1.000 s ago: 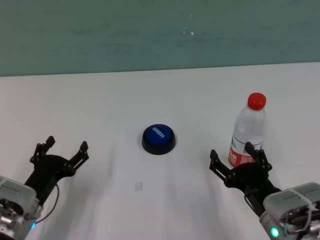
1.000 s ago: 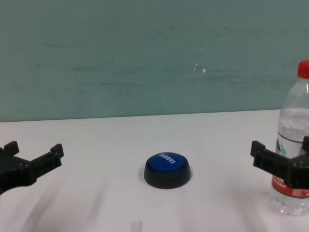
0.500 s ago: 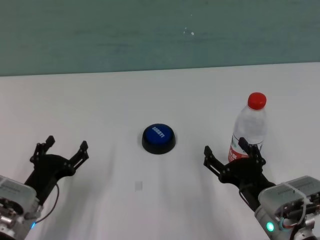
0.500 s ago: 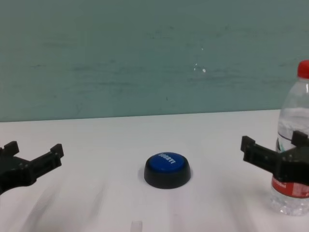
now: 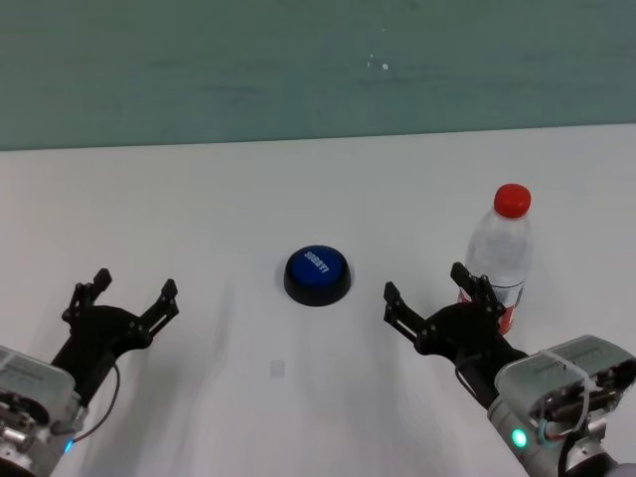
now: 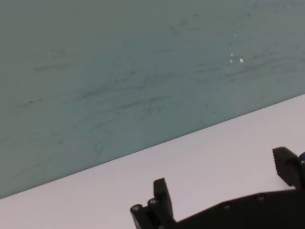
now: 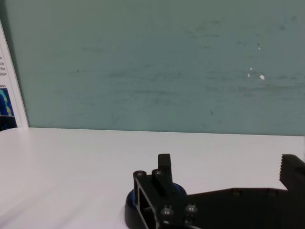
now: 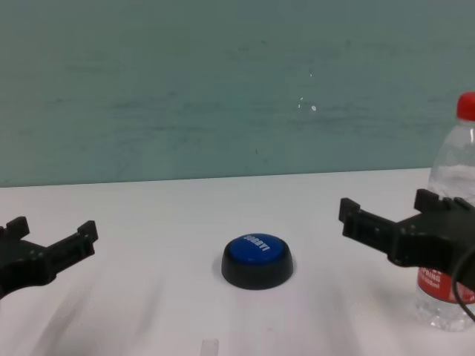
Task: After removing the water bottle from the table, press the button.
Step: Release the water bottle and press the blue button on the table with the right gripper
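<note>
R fingers (image 5: 429,301) open, beside water bottle (image 5: 500,253) — upright

White table (image 5: 199,199): button (image 5: 316,275), water bottle (image 5: 500,253)

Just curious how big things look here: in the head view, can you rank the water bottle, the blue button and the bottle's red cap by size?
1. Water bottle, tallest though partly hidden by the right gripper.
2. Button.
3. Red cap, clearly smallest.

button (image 5: 316,275) near the middle of the table (image 5: 298,189), water bottle (image 5: 500,258) upright to its right, right gripper (image 5: 434,306) between them on the near side, left gripper (image 5: 119,302) near left, well apart from both
</note>
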Motion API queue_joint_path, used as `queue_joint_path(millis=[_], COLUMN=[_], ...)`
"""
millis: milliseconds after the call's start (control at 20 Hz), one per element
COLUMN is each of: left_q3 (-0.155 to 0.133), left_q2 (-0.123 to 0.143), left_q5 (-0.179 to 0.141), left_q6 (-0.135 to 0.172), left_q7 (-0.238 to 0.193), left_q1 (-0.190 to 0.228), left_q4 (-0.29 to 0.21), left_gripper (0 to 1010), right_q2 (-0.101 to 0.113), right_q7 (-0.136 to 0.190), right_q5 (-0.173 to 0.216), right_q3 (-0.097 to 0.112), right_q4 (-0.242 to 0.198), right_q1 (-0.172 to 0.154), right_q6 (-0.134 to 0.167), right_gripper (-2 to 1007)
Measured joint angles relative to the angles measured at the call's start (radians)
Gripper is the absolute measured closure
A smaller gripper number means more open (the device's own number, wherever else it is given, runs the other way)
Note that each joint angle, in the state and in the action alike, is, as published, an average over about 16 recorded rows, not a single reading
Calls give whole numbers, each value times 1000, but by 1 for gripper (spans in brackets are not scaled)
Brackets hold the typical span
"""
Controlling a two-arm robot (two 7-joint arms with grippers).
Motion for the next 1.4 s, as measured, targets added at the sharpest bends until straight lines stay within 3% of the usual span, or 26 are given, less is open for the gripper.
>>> queue_joint_path(millis=[750, 1400], left_q3=[0, 0], left_q2=[0, 0], left_q5=[0, 0], left_q6=[0, 0], left_q7=[0, 0], left_q1=[0, 0], left_q4=[0, 0], left_gripper=[7, 7], right_q2=[24, 20], right_q7=[27, 38], right_q5=[17, 27], right_q3=[-30, -55], right_q4=[57, 156], right_q1=[103, 206], right_q6=[13, 22], right_gripper=[5, 5])
